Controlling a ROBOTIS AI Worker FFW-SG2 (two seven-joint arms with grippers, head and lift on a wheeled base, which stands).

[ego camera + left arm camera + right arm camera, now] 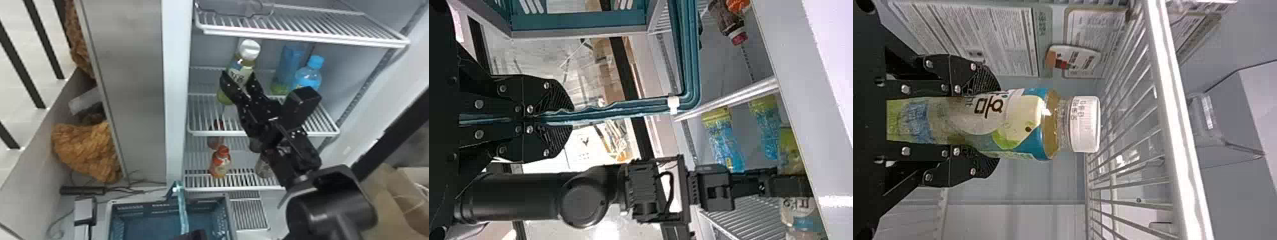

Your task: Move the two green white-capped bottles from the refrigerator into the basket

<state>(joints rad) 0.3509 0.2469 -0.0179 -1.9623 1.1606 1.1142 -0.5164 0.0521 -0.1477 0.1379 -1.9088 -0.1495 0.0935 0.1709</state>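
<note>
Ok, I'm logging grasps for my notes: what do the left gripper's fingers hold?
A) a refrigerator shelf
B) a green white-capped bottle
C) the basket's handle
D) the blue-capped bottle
C: in the left wrist view, the left gripper is closed on the basket's teal handle.

I see my R arm on cam: all blk, round joint housing, thin blk cable looped nr wrist. L fingers: blk, ribbed tips, silver screws.
</note>
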